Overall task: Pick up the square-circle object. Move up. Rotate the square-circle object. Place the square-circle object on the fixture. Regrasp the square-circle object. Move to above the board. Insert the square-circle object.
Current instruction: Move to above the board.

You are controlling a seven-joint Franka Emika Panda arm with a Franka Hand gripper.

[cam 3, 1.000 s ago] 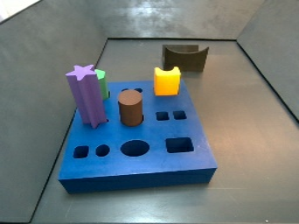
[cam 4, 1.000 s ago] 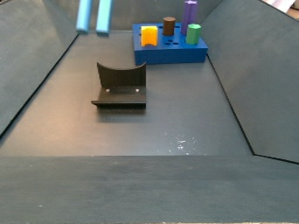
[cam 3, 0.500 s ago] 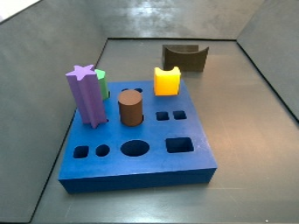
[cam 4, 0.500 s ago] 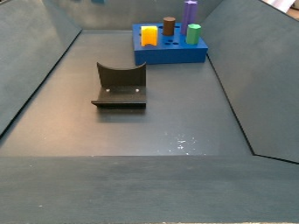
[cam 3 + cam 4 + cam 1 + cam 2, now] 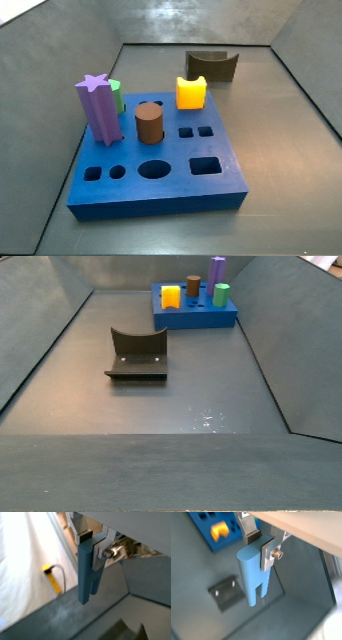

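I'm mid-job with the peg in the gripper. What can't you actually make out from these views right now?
- Gripper and square-circle object: out of frame in both side views, so their height over the fixture is unknown.
- Gripper fingertips: covered by the peg in both wrist views.
- Board: cut off by the wrist view's edge.
- Board holes behind the purple post: hidden in a side view.

purple star post [image 5: 95,106] | brown cylinder [image 5: 148,124] | yellow block [image 5: 191,93] | green piece [image 5: 116,93]

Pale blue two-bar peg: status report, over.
Hand shut on pale blue two-bar peg, out of both side views. Dark scooped fixture bare. Blue slab board untouched. Nothing in the way.
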